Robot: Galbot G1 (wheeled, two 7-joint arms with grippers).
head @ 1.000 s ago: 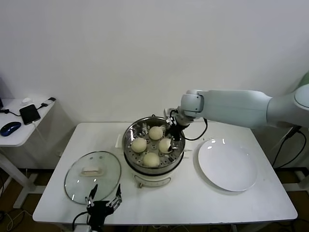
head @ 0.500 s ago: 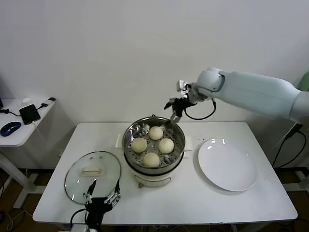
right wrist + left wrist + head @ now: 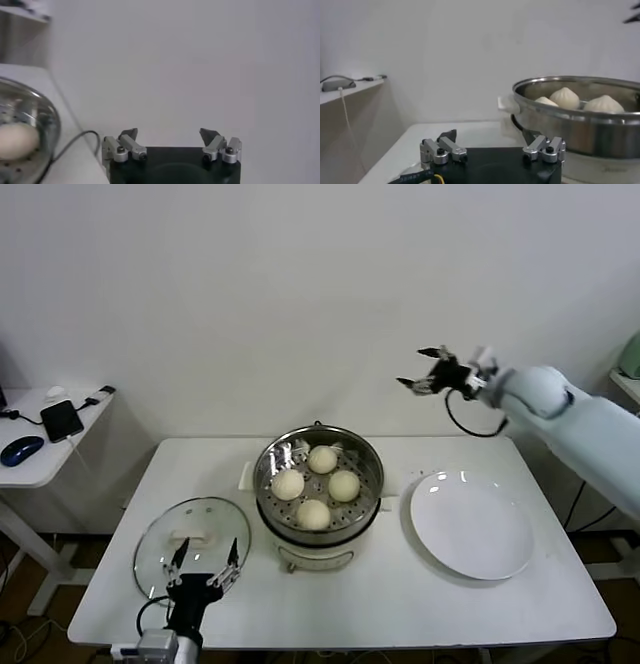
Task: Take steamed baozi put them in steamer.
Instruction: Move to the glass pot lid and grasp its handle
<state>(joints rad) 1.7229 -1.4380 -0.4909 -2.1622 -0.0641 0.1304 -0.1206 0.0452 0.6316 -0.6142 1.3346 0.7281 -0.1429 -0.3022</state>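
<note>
All four steamed baozi (image 3: pixel 316 485) sit inside the steamer (image 3: pixel 318 524), spread over its perforated tray in a loose diamond, none of them touching a gripper. The steamer stands on its white base at the middle of the table (image 3: pixel 400 604), nearer the back edge than the front. The right gripper (image 3: pixel 420 378) hangs in the air high above the table's back edge, to the right of the steamer and well apart from it, with its fingers spread wide and nothing between them; its arm reaches in from the right side. The left gripper (image 3: pixel 205 563) is low at the table's front edge near the left corner, over the near rim of the round glass lid (image 3: pixel 192 542) that lies flat on the table left of the steamer; its fingers too stand apart and empty. A bare white plate (image 3: pixel 472 526) rests on the right part of the table, just beside the steamer.
</note>
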